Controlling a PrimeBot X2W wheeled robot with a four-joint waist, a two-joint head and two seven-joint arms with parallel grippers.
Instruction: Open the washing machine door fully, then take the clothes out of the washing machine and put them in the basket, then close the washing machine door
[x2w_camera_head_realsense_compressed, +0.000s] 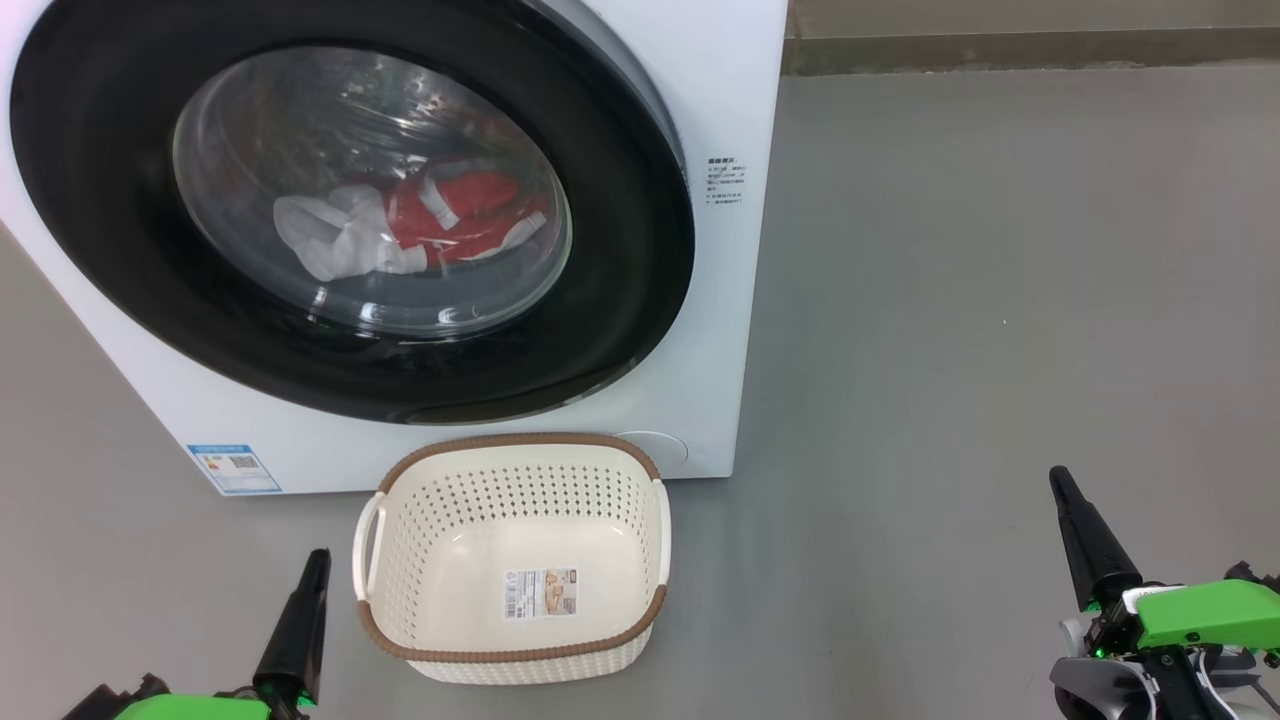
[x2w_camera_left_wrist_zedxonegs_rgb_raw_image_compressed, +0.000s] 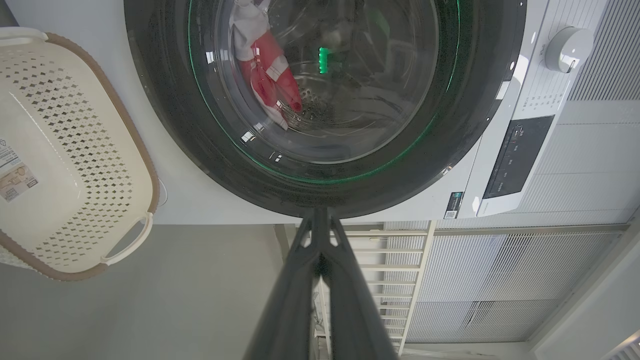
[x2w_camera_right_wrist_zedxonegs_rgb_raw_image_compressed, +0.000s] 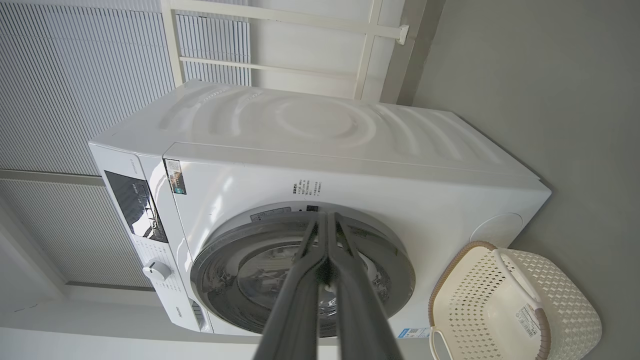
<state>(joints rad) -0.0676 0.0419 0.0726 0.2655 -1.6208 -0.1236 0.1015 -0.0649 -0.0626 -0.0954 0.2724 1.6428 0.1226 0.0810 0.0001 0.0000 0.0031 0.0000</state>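
Two dark-fingered tools, the left tool and the right tool, hang pinched shut and empty, well back from the big white boxy washing machine. Its round glossy black-rimmed glass door is closed over the soft red-and-white clothes. Thin fingers could slip off that slick rim imo. Door faces straight out; the cream perforated plastic basket just in front lies long side along the machine.

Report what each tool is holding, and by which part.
Nothing is held. The left tool and right tool are both shut and empty, clear of the cream perforated plastic basket and the closed black-rimmed round glass door.
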